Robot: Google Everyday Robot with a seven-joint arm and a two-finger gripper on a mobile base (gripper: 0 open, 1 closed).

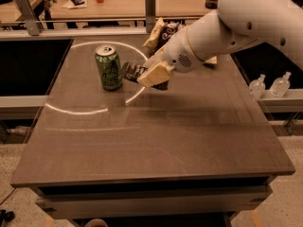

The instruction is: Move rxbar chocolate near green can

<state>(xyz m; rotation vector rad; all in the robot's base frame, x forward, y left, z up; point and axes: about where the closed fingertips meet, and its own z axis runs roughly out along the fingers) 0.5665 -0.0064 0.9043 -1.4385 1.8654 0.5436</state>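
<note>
The robot's gripper hangs low over the middle of a big dark brown table. Its two tan fingers are pinched shut on the rxbar chocolate, a thin flat dark bar in a wrapper. The bar sticks out sideways from the gripper, toward the left of the view. Its far end is just beside the green can. I cannot tell if the bar and the can touch.

The green can is a tall green drink can with pale writing and a silver top. It stands upright on the table, near the gripper on the bar's side. I cannot see what is in it.

A thin white ring of light is reflected in the table around the can. Behind the gripper, partly hidden by the fat white arm, lies a crinkly brown-and-cream snack bag. Well off to the other side of the gripper, past the table edge, stand two small clear bottles.
</note>
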